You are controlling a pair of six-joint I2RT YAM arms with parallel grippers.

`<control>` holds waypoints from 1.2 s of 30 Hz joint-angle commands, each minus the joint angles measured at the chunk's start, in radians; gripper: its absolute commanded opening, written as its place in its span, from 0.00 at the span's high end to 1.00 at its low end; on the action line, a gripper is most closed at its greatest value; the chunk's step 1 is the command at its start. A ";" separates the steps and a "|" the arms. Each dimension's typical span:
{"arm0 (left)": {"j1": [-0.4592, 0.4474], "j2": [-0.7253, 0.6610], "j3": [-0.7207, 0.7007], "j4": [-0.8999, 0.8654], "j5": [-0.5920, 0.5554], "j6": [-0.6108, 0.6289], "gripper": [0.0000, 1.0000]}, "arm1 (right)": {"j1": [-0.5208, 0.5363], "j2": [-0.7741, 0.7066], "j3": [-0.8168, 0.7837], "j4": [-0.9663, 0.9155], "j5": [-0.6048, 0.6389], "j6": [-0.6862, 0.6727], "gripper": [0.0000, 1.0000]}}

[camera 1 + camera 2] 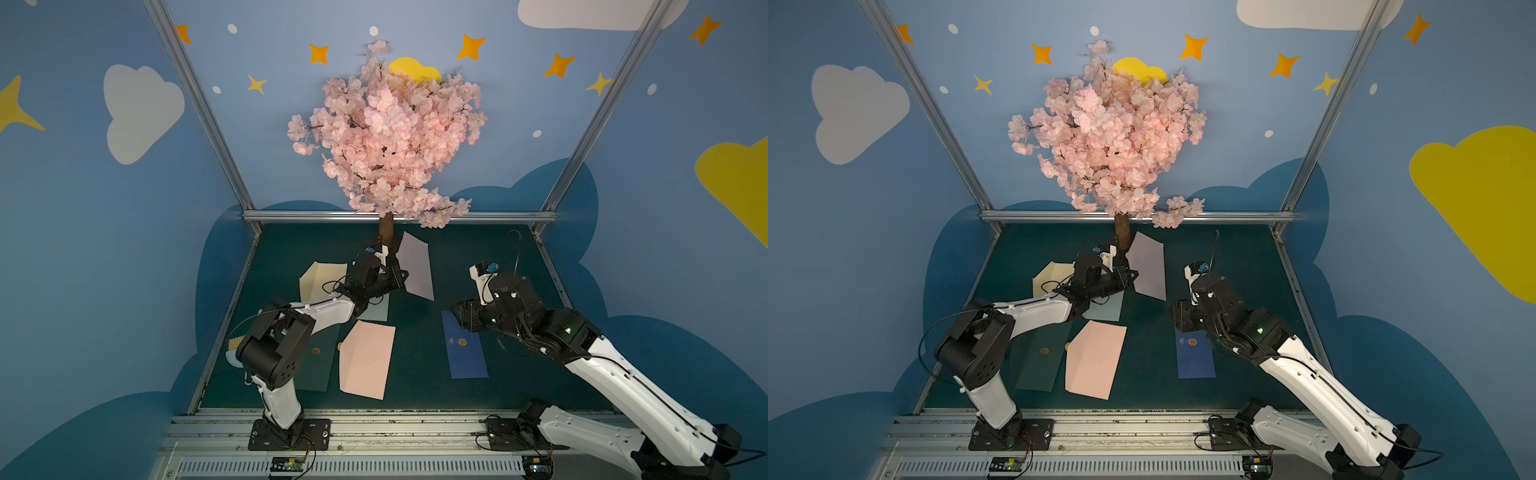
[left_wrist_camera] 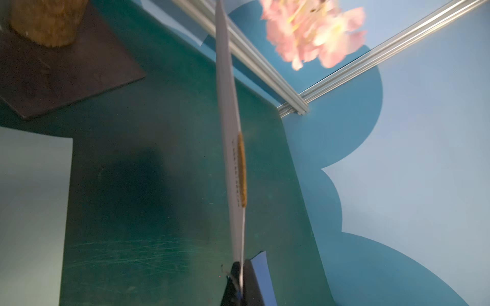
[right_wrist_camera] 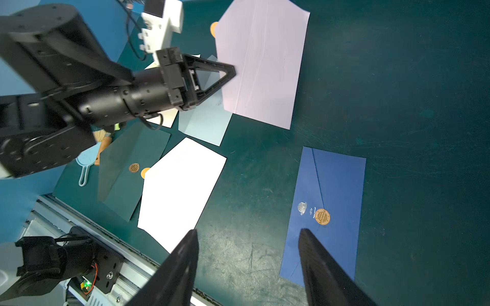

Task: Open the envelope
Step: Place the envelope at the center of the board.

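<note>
Nearest the left wrist camera, the left gripper [image 2: 240, 265] is pinching the lavender envelope [image 2: 228, 106] edge-on, gold seal [image 2: 241, 169] showing. In the right wrist view we are seeing the right gripper [image 3: 248, 231] hanging part open, empty, over the blue envelope's [image 3: 336, 185] edge. Both top views are showing open green mat [image 1: 419, 332] between them.

- A dark green mat [image 1: 478, 257], scuffed pale, spreads under both my jaws.
- A pink blossom tree [image 1: 386, 133] rises just beyond my left jaws.
- Farther on, past an aluminium rail [image 1: 316, 215], the blue back wall [image 1: 270, 145] carries orange stars [image 1: 319, 54].
- A white cloud [image 1: 137, 112] is painted outward of my left jaws, a yellow cloud [image 1: 739, 183] outward of my right jaws.
- The light is dim.
</note>
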 commanded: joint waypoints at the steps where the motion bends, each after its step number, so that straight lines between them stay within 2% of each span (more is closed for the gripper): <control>1: 0.002 0.050 0.054 -0.024 0.046 -0.035 0.97 | 0.001 -0.031 -0.008 -0.040 0.001 0.000 0.38; 11: 0.004 0.099 0.130 -0.317 0.016 -0.001 0.97 | -0.001 -0.028 -0.005 -0.033 -0.013 -0.001 0.38; 16: 0.006 0.123 0.164 -0.412 0.039 0.035 0.97 | -0.002 -0.031 -0.006 -0.033 -0.015 0.000 0.38; 27: 0.007 0.153 0.133 -0.390 0.059 0.024 0.97 | -0.001 -0.034 -0.009 -0.038 -0.021 -0.004 0.38; 33: 0.007 0.152 0.113 -0.359 0.065 0.013 0.71 | -0.001 -0.025 -0.021 -0.030 -0.035 0.002 0.38; 36: 0.007 0.137 0.093 -0.356 0.044 0.009 0.69 | -0.001 -0.027 -0.027 -0.027 -0.034 0.003 0.38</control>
